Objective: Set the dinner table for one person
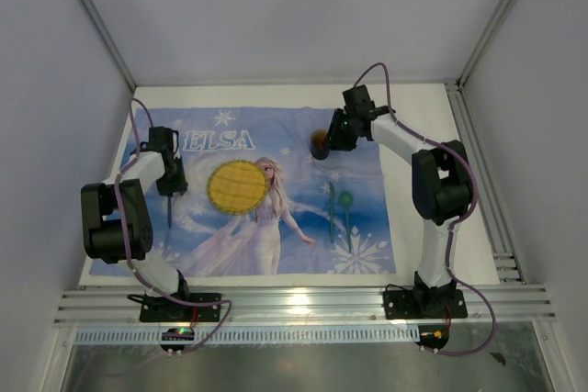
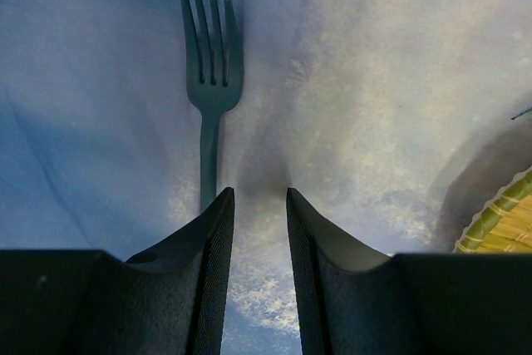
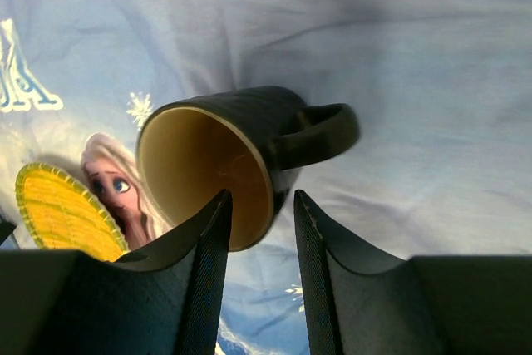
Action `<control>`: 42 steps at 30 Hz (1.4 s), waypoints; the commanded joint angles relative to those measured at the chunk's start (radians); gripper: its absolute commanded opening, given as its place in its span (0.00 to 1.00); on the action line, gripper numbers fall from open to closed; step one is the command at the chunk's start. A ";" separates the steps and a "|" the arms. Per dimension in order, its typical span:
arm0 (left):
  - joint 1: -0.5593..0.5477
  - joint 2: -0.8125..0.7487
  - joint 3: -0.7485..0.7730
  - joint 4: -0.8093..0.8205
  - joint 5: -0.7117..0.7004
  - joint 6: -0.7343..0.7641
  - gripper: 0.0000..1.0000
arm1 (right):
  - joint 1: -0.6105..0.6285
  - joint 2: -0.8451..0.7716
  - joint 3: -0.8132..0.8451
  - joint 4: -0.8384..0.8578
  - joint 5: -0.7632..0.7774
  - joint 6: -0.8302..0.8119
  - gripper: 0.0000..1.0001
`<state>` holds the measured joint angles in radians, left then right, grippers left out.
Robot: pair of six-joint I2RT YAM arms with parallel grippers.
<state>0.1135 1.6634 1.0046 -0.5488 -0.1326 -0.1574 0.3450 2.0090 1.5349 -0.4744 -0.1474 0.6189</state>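
Laying pieces around the yellow woven mat [image 1: 237, 185] seemed the step in hand. Left of the mat, the left gripper [image 2: 259, 193] pointed down, jaws apart and empty, with the fork [image 2: 212, 64] lying at its fingertip. Right of the mat and beyond it, the right gripper [image 3: 259, 197] reached forward, jaws part open at the upright mug [image 3: 195, 164]. Next the right gripper would need to back away. The dinner table [image 1: 257, 96] lay beneath the mat and the blue printed cloth.

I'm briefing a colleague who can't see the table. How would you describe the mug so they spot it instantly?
Start at the blue printed cloth and go to its far right part, beyond the green spoon. The mug stands upright at the right gripper; unlike the flat spoon, it is dark, handled and tan inside.
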 commanded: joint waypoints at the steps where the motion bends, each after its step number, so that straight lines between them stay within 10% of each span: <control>1: 0.002 0.012 0.006 0.046 0.028 -0.005 0.33 | 0.020 -0.052 0.024 0.085 -0.076 -0.053 0.40; 42: 0.002 -0.022 0.015 0.052 0.048 -0.025 0.33 | 0.088 -0.569 -0.120 -0.040 0.747 -0.309 0.44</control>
<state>0.1135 1.6764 1.0039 -0.5243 -0.1009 -0.1768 0.4347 1.4918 1.4475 -0.5529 0.5003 0.3416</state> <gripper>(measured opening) 0.332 0.438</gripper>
